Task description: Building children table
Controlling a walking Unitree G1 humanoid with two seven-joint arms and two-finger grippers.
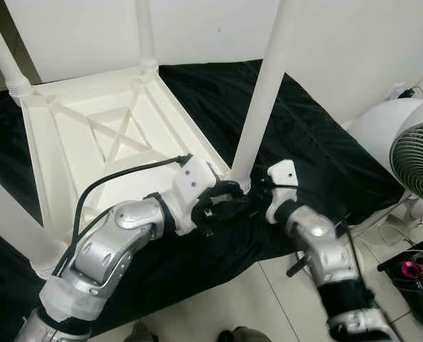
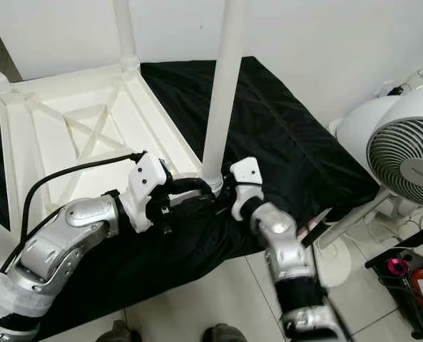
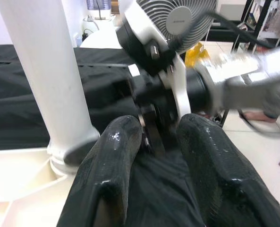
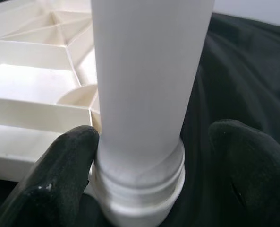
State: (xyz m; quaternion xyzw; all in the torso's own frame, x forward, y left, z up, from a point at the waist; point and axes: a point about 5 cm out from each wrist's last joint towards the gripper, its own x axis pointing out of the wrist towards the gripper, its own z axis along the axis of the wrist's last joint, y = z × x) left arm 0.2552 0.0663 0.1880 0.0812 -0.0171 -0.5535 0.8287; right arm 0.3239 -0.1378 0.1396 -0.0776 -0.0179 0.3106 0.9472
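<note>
Table top: a white plastic children's table (image 1: 111, 135) lies upside down on a black cloth (image 1: 318, 142), its ribbed underside with a cross brace facing up
Legs: white round legs stand up from the corners; the near right leg (image 1: 261, 92) rises from the corner closest to my two grippers
Leg base: the foot of that leg sits in a ringed collar (image 4: 140, 189) at the table corner, at the edge where white plastic meets the cloth
My right gripper (image 4: 144, 156): low at the base of the leg, my two black fingers (image 4: 64, 161) spread wide, one on each side of the collar; the one on the table side touches it, the other stands a little apart
My left gripper (image 1: 222, 199): reaching in from the table side to the same corner, just beside the leg base
My left fingers (image 3: 111, 170): parted, nothing held between them; they point at my right wrist, with the leg just off to one side
Cable: a black cable (image 1: 118, 178) loops over the table's underside to my left wrist
Surroundings: a white fan (image 2: 411, 157) stands on the tiled floor (image 1: 218, 306) to my right, beyond the cloth's edge
Feet: a person's bare feet (image 3: 267, 118) show on the tiles past my right arm in the left wrist view
</note>
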